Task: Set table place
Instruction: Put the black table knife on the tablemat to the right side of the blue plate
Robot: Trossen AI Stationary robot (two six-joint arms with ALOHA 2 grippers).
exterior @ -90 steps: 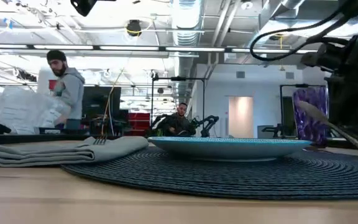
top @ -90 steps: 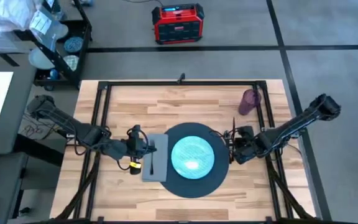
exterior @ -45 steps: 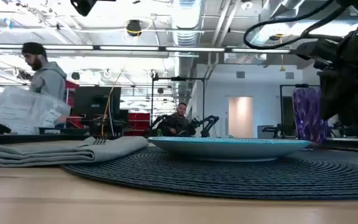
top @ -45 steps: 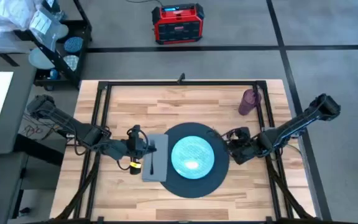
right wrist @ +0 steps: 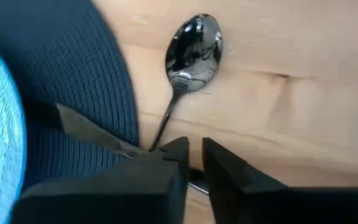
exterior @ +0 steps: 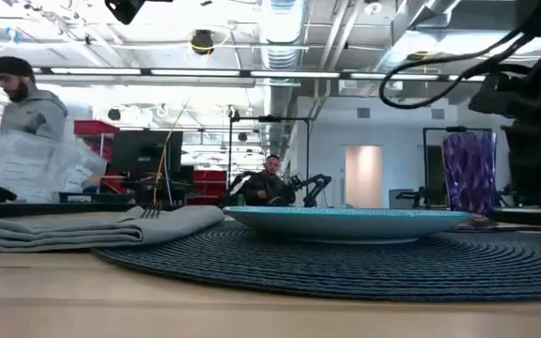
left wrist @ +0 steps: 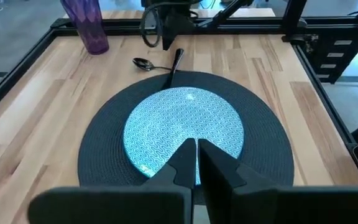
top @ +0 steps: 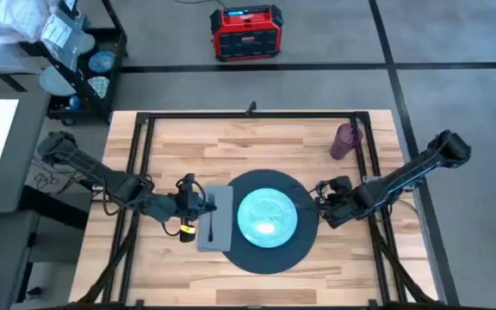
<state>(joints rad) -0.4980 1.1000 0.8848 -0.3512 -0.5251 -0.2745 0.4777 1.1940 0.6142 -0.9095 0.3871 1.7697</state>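
On the table (top: 257, 146), a teal plate (top: 267, 213) sits on the dark round mat (top: 269, 251), and a grey napkin (top: 216, 220) lies by the mat's left edge. Fork tines (exterior: 150, 213) show on the napkin. The purple cup (top: 345, 140) stands far right. A spoon (right wrist: 193, 40) lies on the wood beside the mat's right edge. My right gripper (top: 321, 201) is there too, shut on the knife (left wrist: 173, 67). My left gripper (top: 188, 208) hovers shut at the napkin's left side. My right gripper has the knife's handle (right wrist: 197, 179) between its two fingers, which lie across it; the fingers hide most of the contact. They come from the table's right side, slanting down. The blade (right wrist: 86, 129) lies on the mat's right edge.
A black tube frame (top: 140, 138) runs round the tabletop. Bare wood lies along the far side and the near edge. A red case (top: 246, 33) and a cart (top: 76, 60) stand on the floor beyond the table. People (exterior: 270, 180) are in the room behind.
My right gripper has gone down with the knife and a little toward the table's right edge. The knife, which hung tilted above the mat, now lies low with its blade on the mat.
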